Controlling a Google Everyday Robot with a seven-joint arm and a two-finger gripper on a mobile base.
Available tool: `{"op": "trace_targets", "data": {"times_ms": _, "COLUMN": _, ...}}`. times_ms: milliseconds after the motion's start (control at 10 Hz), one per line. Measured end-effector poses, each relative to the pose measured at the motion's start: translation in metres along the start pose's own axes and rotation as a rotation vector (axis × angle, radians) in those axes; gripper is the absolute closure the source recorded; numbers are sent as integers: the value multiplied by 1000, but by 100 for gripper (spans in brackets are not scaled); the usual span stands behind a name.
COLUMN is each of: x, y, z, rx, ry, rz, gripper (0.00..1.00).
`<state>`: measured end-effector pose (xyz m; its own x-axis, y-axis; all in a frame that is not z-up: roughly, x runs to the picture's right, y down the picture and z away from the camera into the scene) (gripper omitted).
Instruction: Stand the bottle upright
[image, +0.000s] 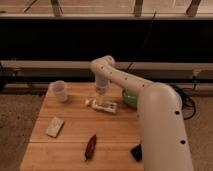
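The bottle (103, 105) lies on its side near the middle of the wooden table (75, 135), white cap pointing left, pale label on its body. My gripper (101, 93) hangs at the end of the white arm (150, 100), just above and slightly behind the bottle's cap end. It looks very close to the bottle, but I cannot tell whether it touches it.
A white cup (60, 90) stands at the table's back left. A pale flat packet (55, 126) lies front left. A brown-red elongated item (91, 146) lies near the front edge. A green bowl (129, 97) is partly hidden behind the arm. A dark object (136, 151) sits front right.
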<state>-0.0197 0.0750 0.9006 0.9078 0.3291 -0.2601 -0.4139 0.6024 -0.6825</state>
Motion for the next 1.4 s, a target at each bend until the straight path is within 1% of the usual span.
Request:
{"op": "trace_targets", "data": {"times_ms": 100, "x": 2, "y": -2, "z": -3, "rx": 5, "ry": 4, "rz": 1, "gripper": 35}}
{"op": "trace_targets", "data": {"times_ms": 200, "x": 4, "y": -2, "z": -3, "rx": 0, "ry": 2, "rz": 5, "gripper": 27}}
{"op": "trace_targets", "data": {"times_ms": 300, "x": 4, "y": -1, "z": -3, "rx": -1, "ry": 5, "rz": 4, "gripper": 24}}
{"op": "trace_targets", "data": {"times_ms": 400, "x": 4, "y": 0, "z": -3, "rx": -3, "ry": 9, "rz": 2, "gripper": 24}}
{"op": "trace_targets", "data": {"times_ms": 500, "x": 3, "y": -3, "z": -3, "rx": 2, "ry": 0, "rz": 4, "gripper": 24}}
{"op": "trace_targets", "data": {"times_ms": 700, "x": 5, "y": -4, "z": -3, "rx": 2, "ry": -2, "rz": 6, "gripper": 24}}
{"op": "trace_targets", "data": {"times_ms": 800, "x": 5, "y": -6, "z": -6, "rx": -1, "ry": -20, "rz": 10, "gripper": 24}}
{"op": "trace_targets", "data": {"times_ms": 1000, "x": 14, "y": -13, "z": -9, "rx": 1, "ry": -29, "rz": 22, "gripper": 24}}
{"op": "trace_targets", "data": {"times_ms": 1200, "x": 11, "y": -13, "z": -12, "rx": 3, "ry": -47, "rz": 21, "gripper": 24}}
{"op": "trace_targets", "data": {"times_ms": 1400, "x": 15, "y": -11, "z": -11, "rx": -2, "ry": -43, "rz": 21, "gripper": 24}}
